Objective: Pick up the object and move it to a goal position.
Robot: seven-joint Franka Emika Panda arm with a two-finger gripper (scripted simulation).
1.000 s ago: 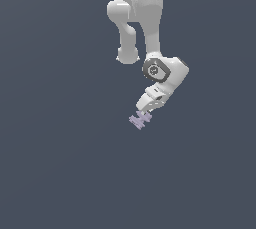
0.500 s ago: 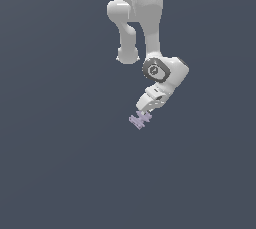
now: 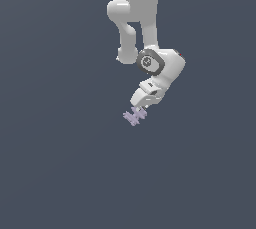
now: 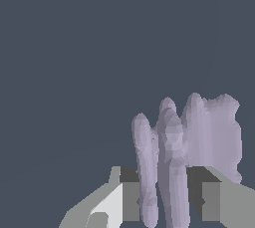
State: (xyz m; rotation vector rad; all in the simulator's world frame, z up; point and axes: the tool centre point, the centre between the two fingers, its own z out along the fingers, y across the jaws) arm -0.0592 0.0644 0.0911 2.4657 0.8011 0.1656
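Observation:
The object (image 3: 133, 117) is a tiny pale lilac notched piece with small prongs, hanging at the tip of the white arm's gripper (image 3: 138, 111) in the exterior view. The gripper is tilted down toward the exterior view's left and is shut on the piece. In the wrist view the object (image 4: 189, 142) fills the space between the two grey fingers (image 4: 122, 194), its lilac prongs sticking out past the fingertips. No goal marker shows in either view.
The white arm (image 3: 142, 18) reaches down from the top of the exterior view. Around it lies only a plain dark grey-blue surface (image 3: 60, 173), with no other objects or edges in sight.

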